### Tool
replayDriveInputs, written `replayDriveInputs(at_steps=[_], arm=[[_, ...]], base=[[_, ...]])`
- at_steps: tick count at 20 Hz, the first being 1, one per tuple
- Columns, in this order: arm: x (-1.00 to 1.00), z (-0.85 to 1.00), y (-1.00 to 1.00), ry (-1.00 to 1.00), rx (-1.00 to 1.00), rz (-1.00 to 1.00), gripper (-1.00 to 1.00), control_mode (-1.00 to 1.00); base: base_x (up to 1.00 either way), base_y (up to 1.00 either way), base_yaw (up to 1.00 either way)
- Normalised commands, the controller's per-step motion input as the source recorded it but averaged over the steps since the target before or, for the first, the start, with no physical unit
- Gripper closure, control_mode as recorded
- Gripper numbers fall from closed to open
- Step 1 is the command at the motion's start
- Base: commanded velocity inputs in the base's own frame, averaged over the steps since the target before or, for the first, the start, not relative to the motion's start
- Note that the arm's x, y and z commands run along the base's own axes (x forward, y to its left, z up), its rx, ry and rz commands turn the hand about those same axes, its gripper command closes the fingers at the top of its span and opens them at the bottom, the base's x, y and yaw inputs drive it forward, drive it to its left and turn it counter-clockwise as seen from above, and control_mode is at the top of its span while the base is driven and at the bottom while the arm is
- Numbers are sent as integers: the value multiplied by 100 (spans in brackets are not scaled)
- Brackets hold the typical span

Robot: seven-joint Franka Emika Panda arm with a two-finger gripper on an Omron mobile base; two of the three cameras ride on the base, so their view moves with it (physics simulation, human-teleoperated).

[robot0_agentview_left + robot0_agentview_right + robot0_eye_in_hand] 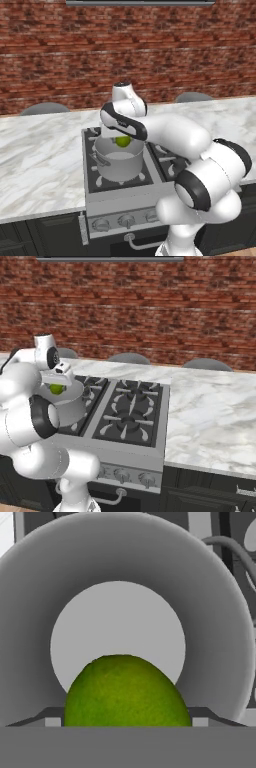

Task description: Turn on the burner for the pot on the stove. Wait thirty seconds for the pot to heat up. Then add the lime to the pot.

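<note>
Left base view: pot (119, 162) sits on the near left burner of the stove (122, 192), rim open upward, clear room above it apart from the hand. Lime (123, 141) hangs just over the pot's opening, under the gripper (121, 136). Marble counter (40, 160) runs left and right of the stove, brick wall behind. Arm folds from lower right, elbow high, hand pointing down over the pot.

Right base view: pot (67, 403) is at the stove's (127, 411) left side, partly behind the arm; the right burners are free. Lime (56, 389) shows below the hand, above the pot. Counter (215, 416) is to the right.

Hand view: lime (127, 692) lies between the fingers (50, 716), which stand wide at either side of it; whether they actually press it cannot be told. Pot (30, 637) interior is straight below, round floor centred.
</note>
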Motion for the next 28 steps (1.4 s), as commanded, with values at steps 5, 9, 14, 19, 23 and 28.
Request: replayDriveInputs(at_steps=[5, 9, 14, 19, 23, 28], arm=[[11, -21, 0, 0, 0, 0, 100, -100], [4, -21, 1, 0, 0, 0, 100, -100], [0, -16, 0, 0, 0, 0, 100, -100], [0, -15, 0, 0, 0, 0, 100, -100], [0, -15, 0, 0, 0, 0, 100, -100], [5, -6, 0, 0, 0, 0, 100, -100]], base=[[0, 0, 0], [0, 0, 0], [0, 0, 0], [0, 0, 0], [0, 0, 0], [0, 0, 0]])
